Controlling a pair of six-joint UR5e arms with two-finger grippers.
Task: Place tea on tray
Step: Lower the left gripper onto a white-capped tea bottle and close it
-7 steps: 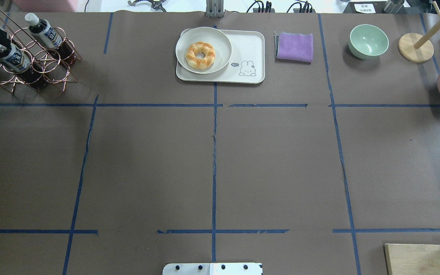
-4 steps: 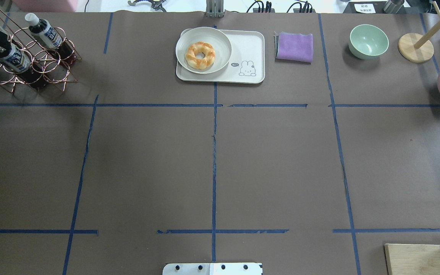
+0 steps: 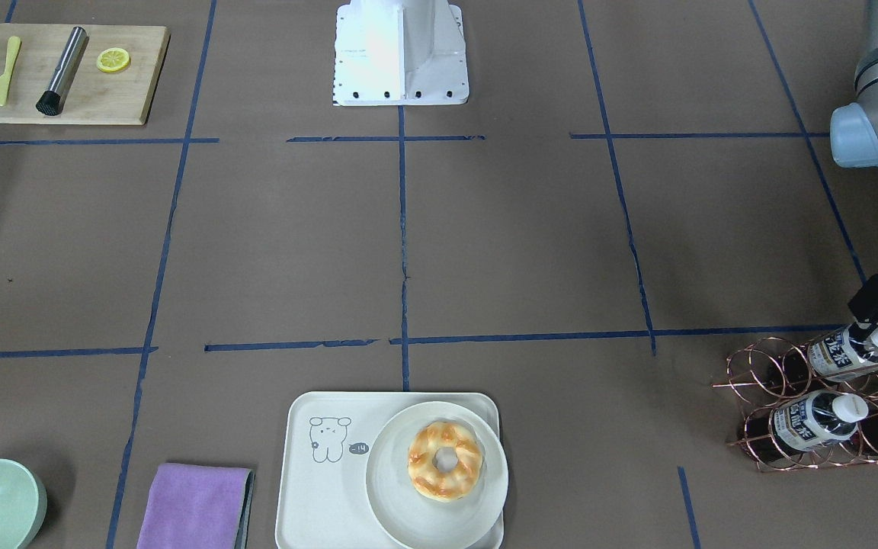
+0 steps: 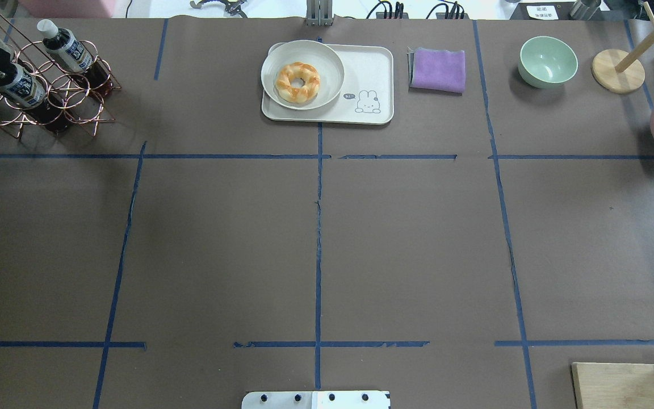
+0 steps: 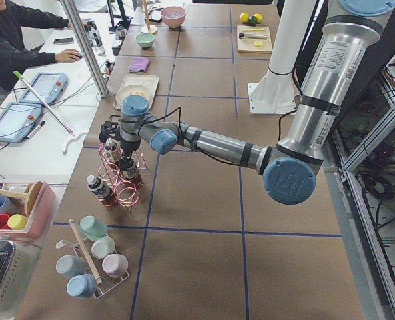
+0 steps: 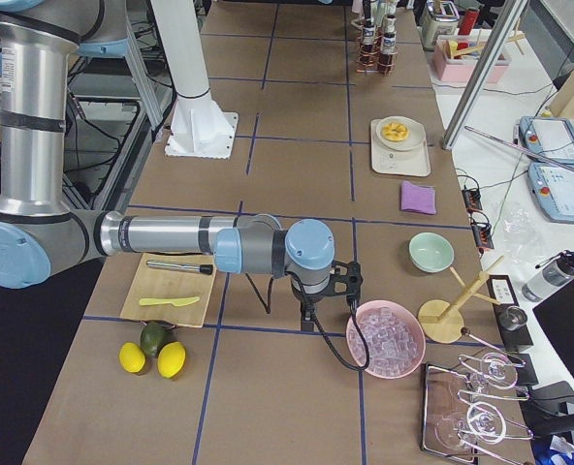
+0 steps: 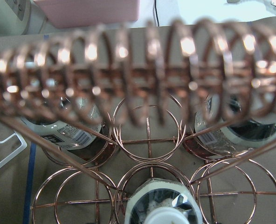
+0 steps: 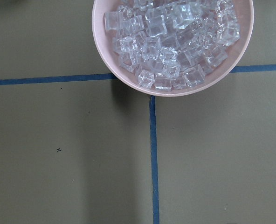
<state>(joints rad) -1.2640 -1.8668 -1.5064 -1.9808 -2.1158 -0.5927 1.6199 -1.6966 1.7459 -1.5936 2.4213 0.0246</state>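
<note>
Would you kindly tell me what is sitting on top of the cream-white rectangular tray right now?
A round white plate holding a glazed ring doughnut sits on the cream-white rectangular tray, beside its rabbit drawing. The tray surface under the plate is hidden.

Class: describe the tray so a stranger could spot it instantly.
On the brown table, follow the middle blue tape line to the edge far from the robot. There lies the tray, flat, cream, rounded-rectangular, beside a purple cloth. Unlike the round plate on it, it bears a little drawn rabbit.
</note>
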